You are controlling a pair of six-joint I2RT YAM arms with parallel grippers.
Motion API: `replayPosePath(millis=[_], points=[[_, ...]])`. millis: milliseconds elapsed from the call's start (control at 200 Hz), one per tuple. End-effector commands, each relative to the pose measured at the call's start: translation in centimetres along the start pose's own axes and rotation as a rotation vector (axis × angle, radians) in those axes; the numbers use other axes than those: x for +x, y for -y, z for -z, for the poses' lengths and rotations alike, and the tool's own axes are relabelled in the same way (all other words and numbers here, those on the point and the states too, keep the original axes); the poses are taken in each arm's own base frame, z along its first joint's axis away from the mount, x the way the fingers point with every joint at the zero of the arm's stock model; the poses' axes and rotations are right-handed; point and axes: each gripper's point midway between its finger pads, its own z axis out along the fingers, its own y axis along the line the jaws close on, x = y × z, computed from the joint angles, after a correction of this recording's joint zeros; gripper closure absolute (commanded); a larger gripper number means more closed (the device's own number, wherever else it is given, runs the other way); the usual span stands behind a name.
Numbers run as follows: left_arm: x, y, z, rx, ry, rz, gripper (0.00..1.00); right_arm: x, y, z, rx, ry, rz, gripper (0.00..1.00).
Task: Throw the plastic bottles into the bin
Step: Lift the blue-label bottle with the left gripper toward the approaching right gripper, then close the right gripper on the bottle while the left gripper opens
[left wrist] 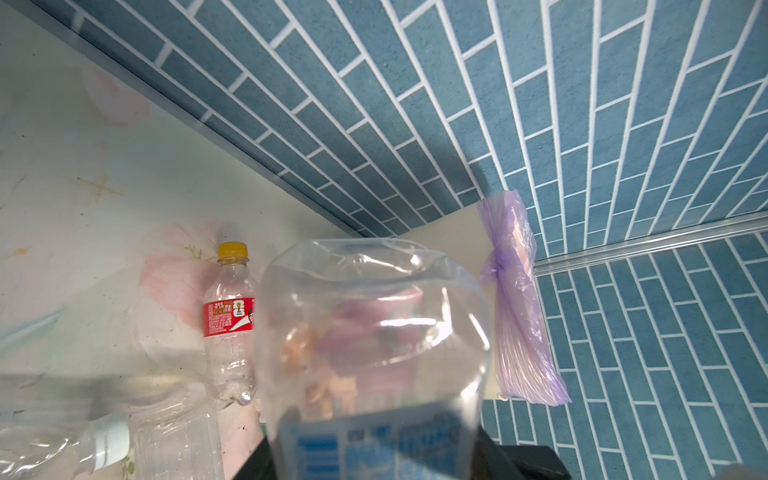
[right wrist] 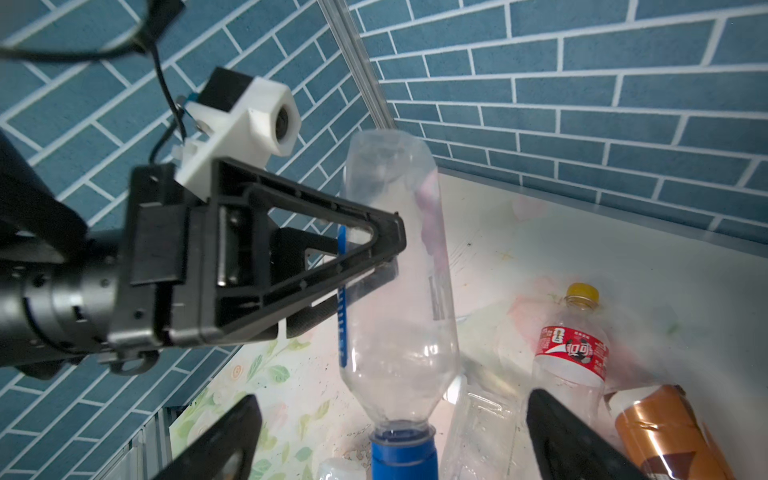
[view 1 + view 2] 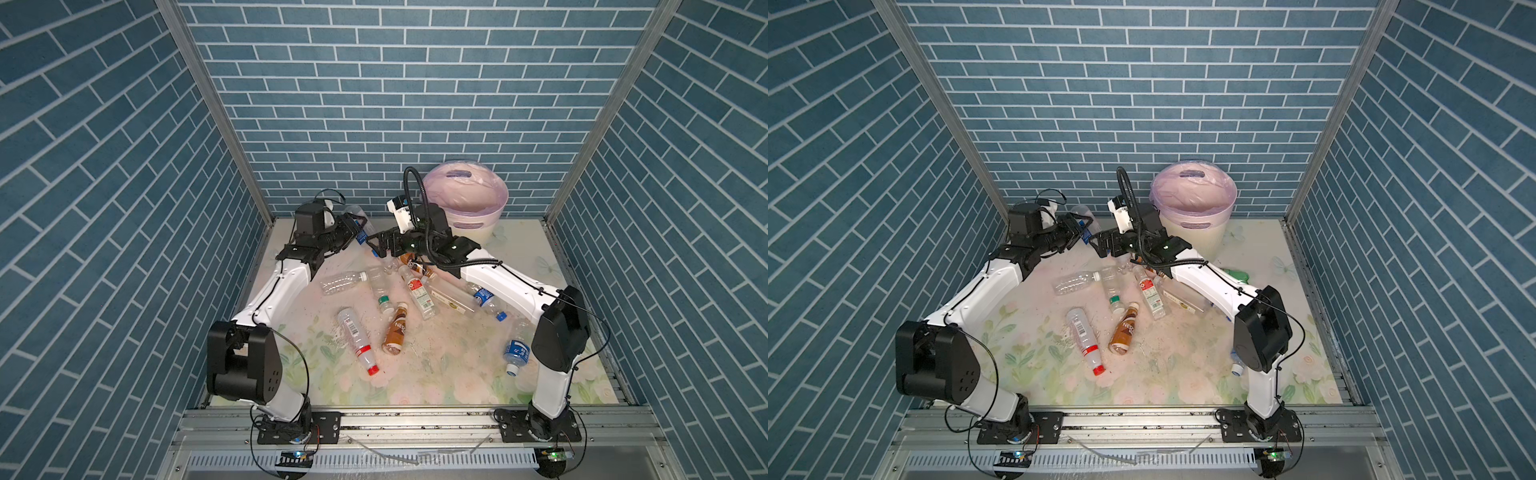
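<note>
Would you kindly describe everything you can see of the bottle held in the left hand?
The held bottle is clear, thin, slightly dented plastic with a blue cap and a blue-and-white label. It hangs inverted, cap down, above the back of the table. The left hand clamps its labelled middle; the open right hand flanks the cap without touching.

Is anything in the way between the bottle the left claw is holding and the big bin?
Yes. The left gripper holds the clear bottle cap-down. The right gripper, jaws open, and its wrist sit between that bottle and the bin, so the straight way there looks blocked.
</note>
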Motion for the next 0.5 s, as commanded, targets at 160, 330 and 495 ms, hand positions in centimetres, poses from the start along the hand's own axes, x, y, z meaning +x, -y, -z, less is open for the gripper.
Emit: replayPosePath(millis=[160, 330, 495], points=[[-1.1, 1.9, 1.5, 0.076, 0.035, 0.002, 0.42, -1.6, -0.6, -1.1, -0.008, 0.044, 0.030, 0.01], [-1.1, 1.6, 1.6, 0.063, 0.034, 0.004, 0.42, -2.5, -0.8, -1.9, -0.023, 0.058, 0.037, 0.01], [-1.0, 1.4, 1.4, 0.067, 0.031, 0.019, 0.42, -3.3, -1.0, -2.9, -0.039, 0.069, 0.037, 0.02]])
